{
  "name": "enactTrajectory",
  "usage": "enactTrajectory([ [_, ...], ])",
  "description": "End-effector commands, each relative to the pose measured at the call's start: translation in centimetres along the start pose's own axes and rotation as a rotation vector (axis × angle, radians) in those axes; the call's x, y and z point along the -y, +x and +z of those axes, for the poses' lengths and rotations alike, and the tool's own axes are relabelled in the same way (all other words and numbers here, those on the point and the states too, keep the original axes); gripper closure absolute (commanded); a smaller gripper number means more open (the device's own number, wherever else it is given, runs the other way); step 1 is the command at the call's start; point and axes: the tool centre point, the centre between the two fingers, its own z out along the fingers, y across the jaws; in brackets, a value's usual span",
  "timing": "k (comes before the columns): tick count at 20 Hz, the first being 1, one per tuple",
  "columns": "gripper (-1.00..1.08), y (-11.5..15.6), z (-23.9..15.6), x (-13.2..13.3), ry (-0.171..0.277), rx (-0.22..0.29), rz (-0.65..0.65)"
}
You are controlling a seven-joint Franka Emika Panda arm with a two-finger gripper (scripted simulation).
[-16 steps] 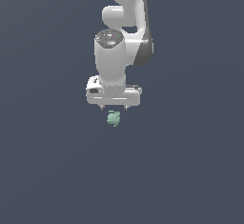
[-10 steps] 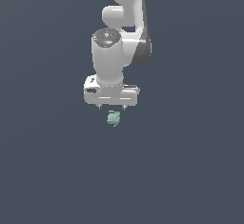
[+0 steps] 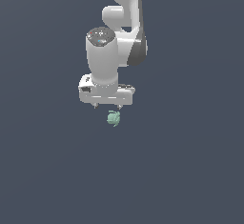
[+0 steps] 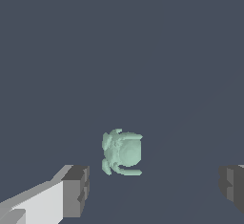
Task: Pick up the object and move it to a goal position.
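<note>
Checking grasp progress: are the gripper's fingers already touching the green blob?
No: in the wrist view the fingers stand wide apart, clear of the green blob.

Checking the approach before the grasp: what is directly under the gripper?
The mint-green object sits below the open gripper, untouched; the wrist view shows it between the fingers. Its underside is hidden.

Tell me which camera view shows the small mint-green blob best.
The wrist view: the blob appears large, lumpy and unobstructed between the open tool fingers. In the exterior view the blob is only a tiny speck under the tool.
</note>
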Motion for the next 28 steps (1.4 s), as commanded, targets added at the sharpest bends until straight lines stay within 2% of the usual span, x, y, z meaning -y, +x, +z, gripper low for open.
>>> enactTrajectory([
  [1,-0.92,-0.2,0.8,0.1,0.002,0.003,0.001],
  [14,-0.92,-3.1,8.4,1.7,0.028,0.022,0.021],
  [28,-0.92,-3.7,11.0,2.0,0.031,0.026,0.025],
])
